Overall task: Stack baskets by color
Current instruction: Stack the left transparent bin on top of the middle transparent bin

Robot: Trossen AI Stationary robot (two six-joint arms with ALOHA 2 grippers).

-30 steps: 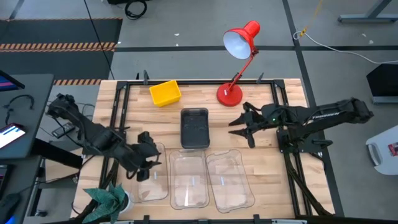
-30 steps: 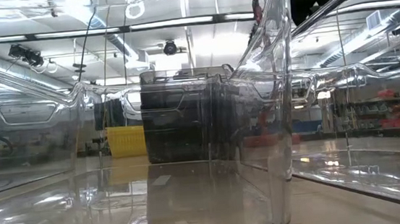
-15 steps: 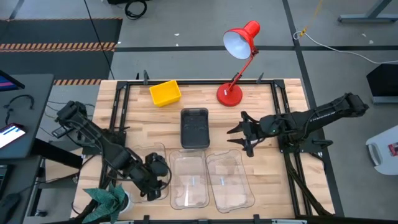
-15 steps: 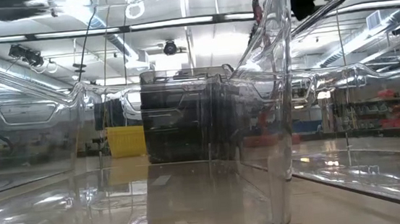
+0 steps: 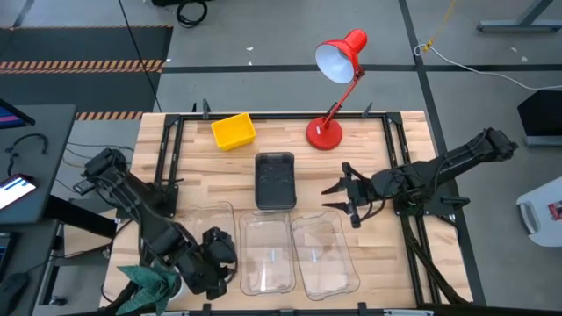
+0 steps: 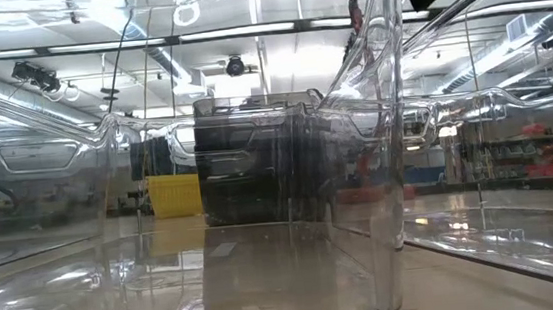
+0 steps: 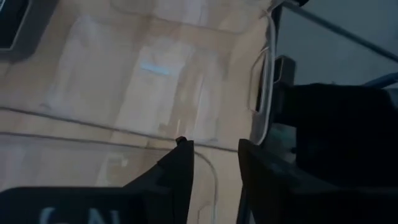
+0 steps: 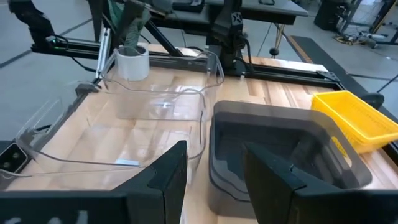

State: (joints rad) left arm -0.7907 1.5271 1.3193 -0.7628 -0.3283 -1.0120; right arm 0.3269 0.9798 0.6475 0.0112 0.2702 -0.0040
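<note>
Three clear baskets lie side by side along the near edge: left (image 5: 204,235), middle (image 5: 268,254), right (image 5: 327,254). A smoky-grey basket (image 5: 275,182) sits behind the middle one, and a yellow basket (image 5: 233,131) stands at the far left. My left gripper (image 5: 218,266) hangs low over the near end of the left clear basket. In the left wrist view its fingers (image 7: 214,171) stand apart on either side of a clear rim corner (image 7: 209,160); I cannot tell whether they touch it. My right gripper (image 5: 338,195) is open above the far end of the right clear basket.
A red desk lamp (image 5: 336,83) stands at the far edge. A potted green plant (image 5: 156,281) sits at the near left corner, close to my left arm. A black frame (image 5: 171,149) runs around the table. Bare wood shows far right (image 5: 395,132).
My left gripper has moved toward the table's near edge along the left clear basket, sinking a little and rolling. My right gripper has swung toward the near edge, from beside the grey basket to the far end of the right clear basket. No basket has moved.
</note>
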